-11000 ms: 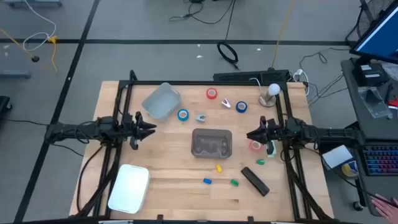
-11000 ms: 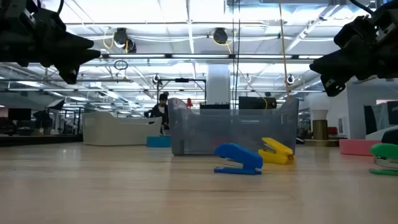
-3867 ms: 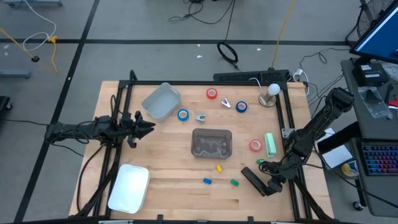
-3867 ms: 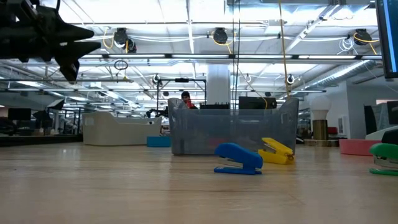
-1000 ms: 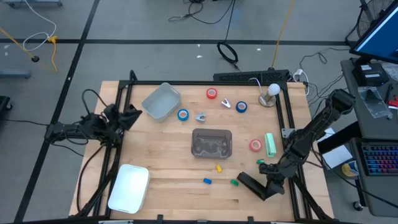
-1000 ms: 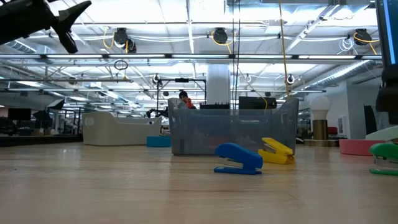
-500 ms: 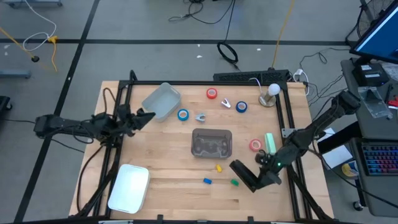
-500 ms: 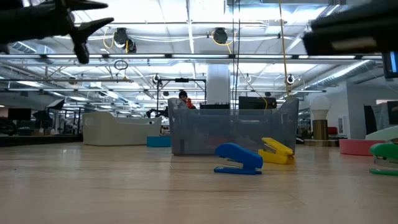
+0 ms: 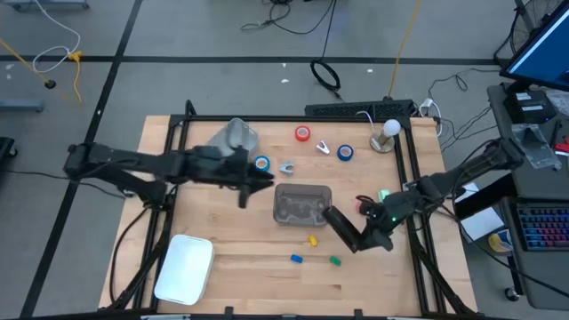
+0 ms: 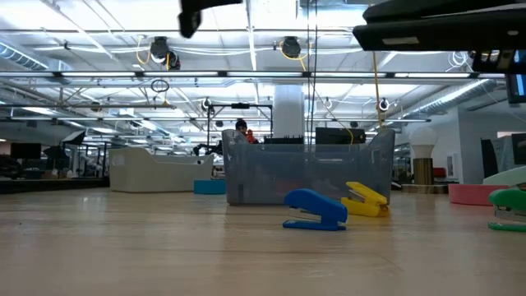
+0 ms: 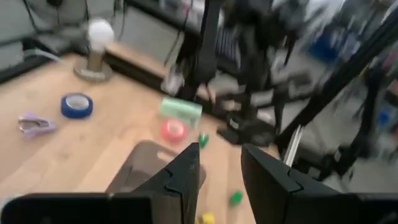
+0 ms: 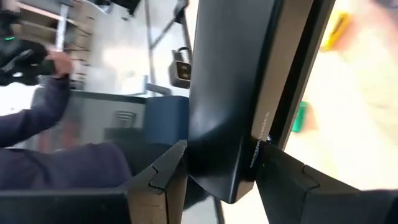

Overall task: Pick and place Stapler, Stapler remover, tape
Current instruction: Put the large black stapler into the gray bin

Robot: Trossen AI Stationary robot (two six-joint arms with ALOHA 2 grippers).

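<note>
mid-carry: right end effector (image 9: 366, 233) clamped on the long black stapler (image 9: 341, 228), lifted off the wooden table (image 9: 240, 262) just beside the clear plastic bin (image 9: 303, 204). next, by judgement — shift over the bin, then release. left end effector (image 9: 253, 182) narrowly parted, empty, beside the light blue tape roll (image 9: 261, 164).

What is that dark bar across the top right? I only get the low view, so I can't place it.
Observer: It is the black stapler, clamped in the right hand.
Operator: Where over the table?
Observer: At the right edge of the clear bin.
Operator: And the left hand?
Observer: The left hand is by the bin's left side, open and empty.
</note>
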